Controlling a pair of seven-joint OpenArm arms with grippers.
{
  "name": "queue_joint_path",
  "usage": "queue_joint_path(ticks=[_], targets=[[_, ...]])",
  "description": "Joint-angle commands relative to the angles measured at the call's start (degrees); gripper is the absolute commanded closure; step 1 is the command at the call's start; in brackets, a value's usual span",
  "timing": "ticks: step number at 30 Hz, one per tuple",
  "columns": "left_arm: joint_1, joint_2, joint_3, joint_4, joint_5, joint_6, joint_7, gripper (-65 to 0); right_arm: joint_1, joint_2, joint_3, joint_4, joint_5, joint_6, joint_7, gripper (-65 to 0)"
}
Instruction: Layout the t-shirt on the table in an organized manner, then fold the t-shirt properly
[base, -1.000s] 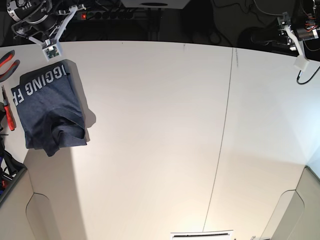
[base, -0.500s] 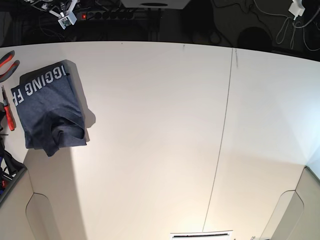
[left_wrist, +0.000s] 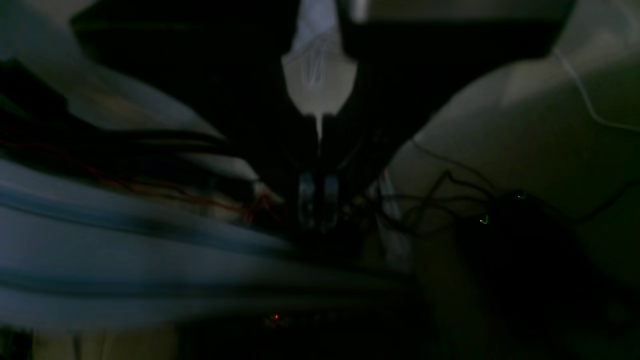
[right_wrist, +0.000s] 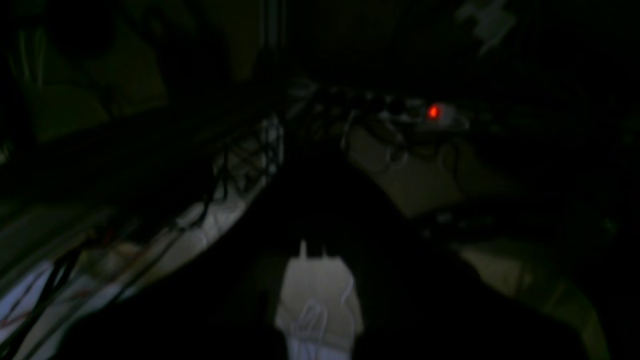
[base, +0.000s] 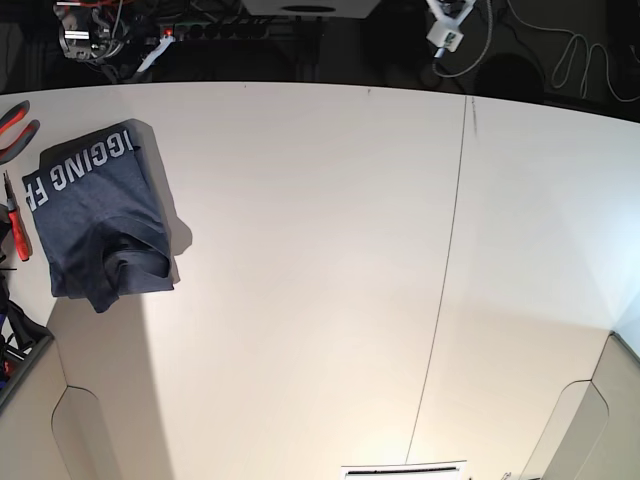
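Note:
The t-shirt (base: 95, 215) lies folded into a compact navy rectangle at the far left of the table (base: 320, 250), white lettering along its far edge and the collar tucked near its front. Both arms are drawn back beyond the table's far edge, away from the shirt. My left gripper (base: 447, 38) hangs over the dark area at the back centre-right; in the left wrist view its white fingers (left_wrist: 320, 85) meet at the tip, shut and empty. The right arm (base: 85, 35) sits at the back left. My right gripper (right_wrist: 311, 247) is shut with nothing in it.
Red-handled tools (base: 15, 225) lie at the table's left edge beside the shirt. A thin dark seam (base: 445, 270) crosses the tabletop. A power strip with a red light (base: 168, 32) and loose cables (base: 580, 50) lie behind the far edge.
Both arms have drawn back past the table's far edge. The left gripper has swung from the back right toward the centre; the right arm has tucked into the back left corner. The shirt has not moved.

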Motion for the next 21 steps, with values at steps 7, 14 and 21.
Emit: queue_joint_path(ticks=[7,14,21], targets=[[-6.86,3.23,4.5,-6.12,2.14,17.97,-0.59,0.0,3.37,-1.55,-12.79,-4.46,0.39,-5.07,1.01,0.0],[-8.7,3.26,4.46,-6.45,2.1,23.63,-0.98,0.0,3.61,-4.87,-22.05,-4.55,0.39,-9.14,2.08,0.0],[-8.83,3.26,4.44,-6.58,3.61,23.65,-0.96,0.0,3.72,-6.88,-27.45,-4.55,1.29,-9.14,2.01,0.0]])
